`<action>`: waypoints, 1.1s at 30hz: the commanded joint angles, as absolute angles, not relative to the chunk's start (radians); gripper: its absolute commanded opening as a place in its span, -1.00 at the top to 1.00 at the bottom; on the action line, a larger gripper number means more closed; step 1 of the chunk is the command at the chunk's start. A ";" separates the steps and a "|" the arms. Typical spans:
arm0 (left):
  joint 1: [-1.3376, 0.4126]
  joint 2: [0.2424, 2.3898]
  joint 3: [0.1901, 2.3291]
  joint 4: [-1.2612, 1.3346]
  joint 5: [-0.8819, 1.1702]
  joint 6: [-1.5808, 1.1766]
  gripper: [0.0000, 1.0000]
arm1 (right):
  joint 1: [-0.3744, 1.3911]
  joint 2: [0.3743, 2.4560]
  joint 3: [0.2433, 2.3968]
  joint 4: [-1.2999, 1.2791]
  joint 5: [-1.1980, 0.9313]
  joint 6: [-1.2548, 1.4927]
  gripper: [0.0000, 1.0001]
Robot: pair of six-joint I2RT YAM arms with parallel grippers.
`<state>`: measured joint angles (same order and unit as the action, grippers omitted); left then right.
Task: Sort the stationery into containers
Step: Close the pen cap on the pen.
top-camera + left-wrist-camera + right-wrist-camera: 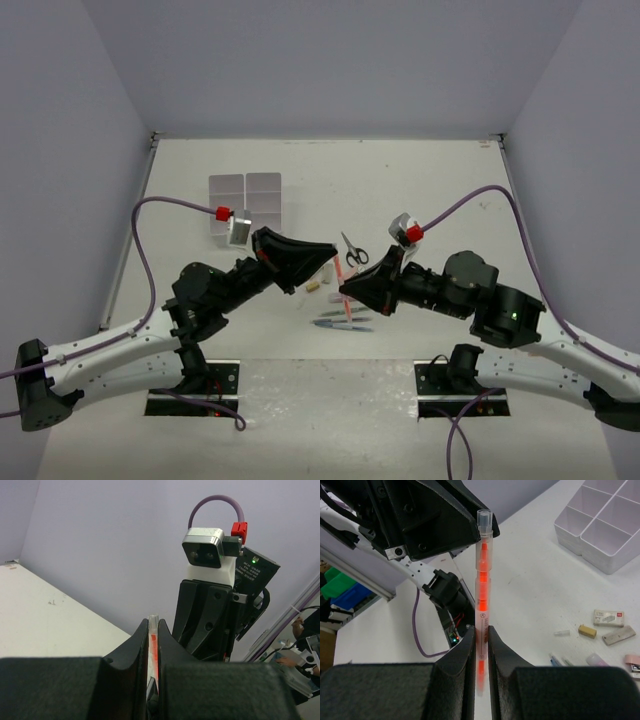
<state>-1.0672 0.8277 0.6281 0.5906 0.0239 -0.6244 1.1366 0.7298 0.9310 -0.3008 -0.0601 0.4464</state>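
Note:
A clear pen with a red-orange core (341, 272) hangs in the air between both grippers. My left gripper (328, 258) is shut on its upper end; the pen (153, 640) sits between the left jaws (154, 625). My right gripper (347, 289) is shut on its lower part (482, 580), the jaws (481, 632) pressed on the barrel. The white six-compartment tray (245, 190) lies far left and also shows in the right wrist view (600, 520). The black-handled scissors (353, 250) lie behind the grippers.
Thin pens (342, 320) lie on the table below the right gripper. Small erasers (312, 287) lie near the left gripper; in the right wrist view they (608, 617) lie near a pink one (632, 660). Grey walls surround the table.

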 commanded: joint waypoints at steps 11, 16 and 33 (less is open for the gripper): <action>-1.069 0.838 0.578 0.591 -0.032 -0.652 1.00 | 1.134 0.736 0.946 -0.028 -0.003 0.529 1.00; -1.069 0.834 0.569 0.591 -0.049 -0.654 1.00 | 1.135 0.723 0.916 0.000 0.036 0.561 1.00; -1.069 0.828 0.651 0.491 -0.051 -0.592 0.22 | 1.135 0.738 0.916 0.031 0.004 0.519 1.00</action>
